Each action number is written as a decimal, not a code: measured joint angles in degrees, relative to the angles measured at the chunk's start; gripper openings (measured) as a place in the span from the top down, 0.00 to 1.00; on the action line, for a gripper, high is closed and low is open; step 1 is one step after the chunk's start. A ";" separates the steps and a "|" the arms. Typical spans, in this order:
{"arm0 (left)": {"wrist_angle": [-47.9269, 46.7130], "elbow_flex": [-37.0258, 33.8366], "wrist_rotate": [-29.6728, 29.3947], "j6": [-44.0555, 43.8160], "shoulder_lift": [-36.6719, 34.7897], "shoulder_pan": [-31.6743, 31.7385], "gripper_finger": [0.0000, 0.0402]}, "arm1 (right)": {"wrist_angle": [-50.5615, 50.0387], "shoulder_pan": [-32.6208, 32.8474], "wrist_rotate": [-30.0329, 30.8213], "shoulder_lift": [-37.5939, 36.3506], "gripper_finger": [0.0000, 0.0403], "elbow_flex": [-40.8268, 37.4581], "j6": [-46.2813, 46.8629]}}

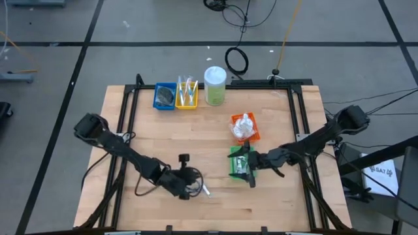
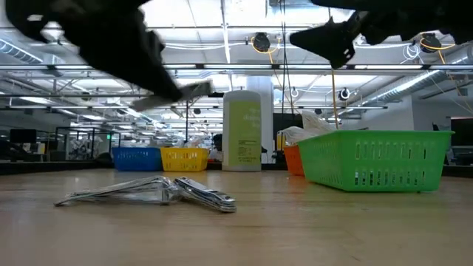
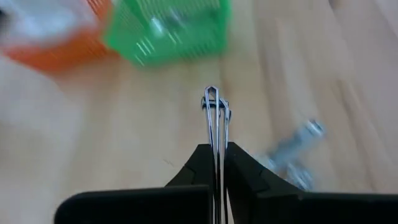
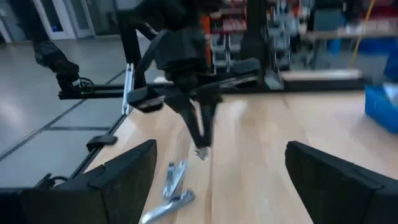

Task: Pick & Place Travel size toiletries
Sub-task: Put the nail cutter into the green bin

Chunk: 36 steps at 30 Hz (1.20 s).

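My left gripper (image 3: 214, 163) is shut on a slim silvery toiletry item (image 3: 214, 121) and hangs above the near middle of the table (image 1: 194, 184). Two more silvery items (image 2: 159, 192) lie flat on the wood below and beside it, also seen in the high view (image 1: 205, 190). My right gripper (image 1: 251, 171) stands open over the green tray (image 1: 239, 163), with nothing between its fingers (image 4: 124, 180). My left gripper pinches one end of the silvery item (image 3: 215, 146) between its two fingers. The fingers slant down from the table's left and lie along the item, which shows edge-on. Its free end (image 2: 196, 90) juts past the fingertips, and it is lifted clear of the table.
A blue tray (image 1: 164, 96), a yellow tray (image 1: 187, 95) and a tall jar with a white lid (image 1: 215, 85) stand along the far edge. An orange tray (image 1: 245, 128) with white packets sits just beyond the green one. Bare wood lies at the near left and near right.
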 joint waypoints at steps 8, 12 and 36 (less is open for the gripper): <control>18.12 -0.03 -3.18 16.94 -2.57 3.16 0.98 | 16.49 -0.39 -0.15 8.80 0.16 0.04 -5.93; 21.84 -0.01 -2.30 18.33 -2.59 5.72 0.96 | 18.89 -1.49 -0.16 11.05 0.16 0.07 -3.47; 21.92 -0.01 3.64 20.13 -2.68 8.06 0.96 | 18.45 -4.83 -4.62 17.00 0.44 5.66 -2.00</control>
